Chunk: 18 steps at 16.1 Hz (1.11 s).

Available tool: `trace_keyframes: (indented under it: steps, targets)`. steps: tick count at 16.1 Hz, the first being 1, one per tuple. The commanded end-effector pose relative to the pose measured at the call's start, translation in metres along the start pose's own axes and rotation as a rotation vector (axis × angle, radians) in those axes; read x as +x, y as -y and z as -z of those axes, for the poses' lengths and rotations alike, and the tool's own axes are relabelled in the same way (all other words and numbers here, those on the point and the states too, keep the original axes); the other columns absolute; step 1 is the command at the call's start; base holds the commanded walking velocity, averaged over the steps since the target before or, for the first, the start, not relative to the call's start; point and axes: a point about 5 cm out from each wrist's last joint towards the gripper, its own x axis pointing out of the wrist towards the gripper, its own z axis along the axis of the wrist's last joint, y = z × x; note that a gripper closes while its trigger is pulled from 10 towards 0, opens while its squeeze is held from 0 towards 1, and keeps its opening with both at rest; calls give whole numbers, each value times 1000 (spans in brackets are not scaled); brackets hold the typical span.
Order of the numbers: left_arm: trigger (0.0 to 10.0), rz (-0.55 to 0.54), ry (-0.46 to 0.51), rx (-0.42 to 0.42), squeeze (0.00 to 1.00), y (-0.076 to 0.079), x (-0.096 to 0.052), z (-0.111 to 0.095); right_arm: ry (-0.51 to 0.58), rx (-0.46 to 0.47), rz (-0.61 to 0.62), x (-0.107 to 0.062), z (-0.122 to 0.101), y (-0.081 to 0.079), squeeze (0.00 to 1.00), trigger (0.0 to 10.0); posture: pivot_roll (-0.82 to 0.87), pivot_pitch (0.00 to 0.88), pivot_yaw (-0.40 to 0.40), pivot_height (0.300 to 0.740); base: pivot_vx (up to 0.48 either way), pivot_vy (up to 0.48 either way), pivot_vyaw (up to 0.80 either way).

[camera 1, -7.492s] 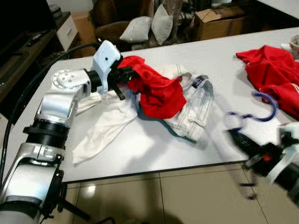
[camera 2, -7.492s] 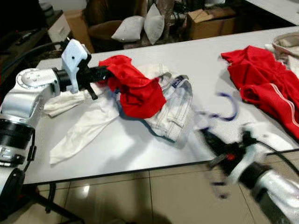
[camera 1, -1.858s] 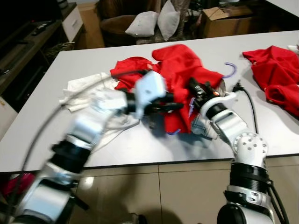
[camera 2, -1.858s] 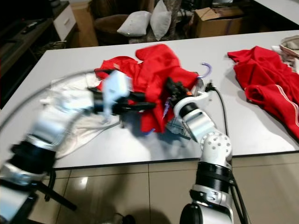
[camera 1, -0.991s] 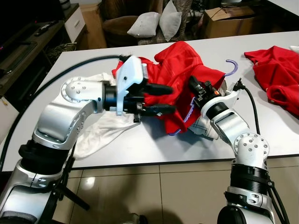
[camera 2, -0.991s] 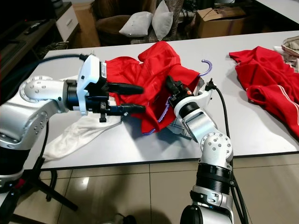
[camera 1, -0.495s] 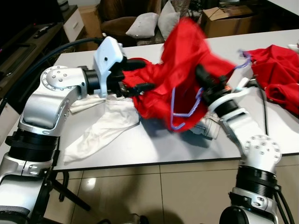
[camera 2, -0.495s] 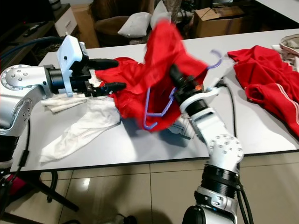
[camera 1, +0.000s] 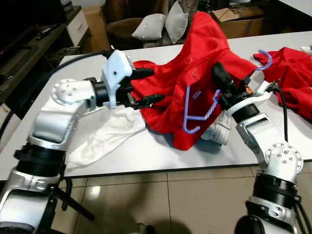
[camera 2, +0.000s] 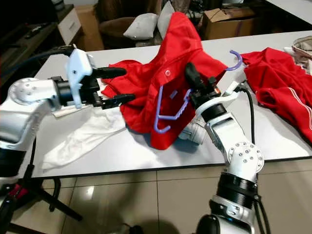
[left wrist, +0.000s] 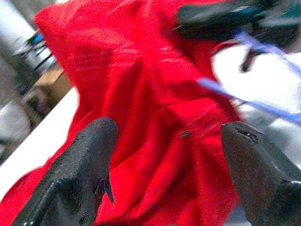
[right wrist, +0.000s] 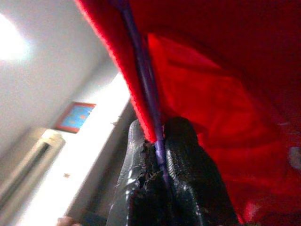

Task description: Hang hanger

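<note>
1. Centrally, the purple hanger (camera 1: pixel 202 109) is raised above the table (camera 1: pixel 146 151), clamped between the right gripper (right wrist: pixel 157 141) fingers.
2. Red shirt (camera 2: pixel 170 73) drapes over the hanger.
3. Left gripper (camera 2: pixel 114 85) fingers spread apart beside the shirt.
4. White cloth (camera 1: pixel 105 136) lies near the front edge.

Plain bright red colours the shirt (camera 1: pixel 195 73) at the centre of the head views, and a purple hanger (camera 1: pixel 202 109) shows against it. At right lies a second red garment (camera 1: pixel 292 78) with thin white stripes (camera 2: pixel 292 117). The table (camera 1: pixel 146 151) is plain white; a white cloth (camera 1: pixel 105 139) sits at lower left, and pale striped fabric (camera 1: pixel 217 131) peeks under the shirt. Both silver arms end in black: the left gripper (camera 1: pixel 146 87), the right gripper (camera 1: pixel 220 83). Grey pillows (camera 1: pixel 165 24) and a brown cardboard box (camera 1: pixel 241 22) fill the top; the floor tiles (camera 1: pixel 170 204) are beige.
</note>
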Motion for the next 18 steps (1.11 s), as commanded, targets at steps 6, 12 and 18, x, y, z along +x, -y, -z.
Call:
trace_keyframes:
  steps: [6,12,18]
  targets:
    - [10000,-162,-77,-415,1000,33,44,48,-73,-220,143,-29,-4,24,0,10000,-117,0,143,740,0,0,0]
    - [10000,-12,-145,-456,0,70,52,53,-37,-233,161,-38,-11,32,0,10000,-125,0,142,740,0,0,0]
    - [10000,-174,-378,-242,0,62,48,82,-30,-240,135,-31,-10,27,0,10000,-121,0,138,740,0,0,0]
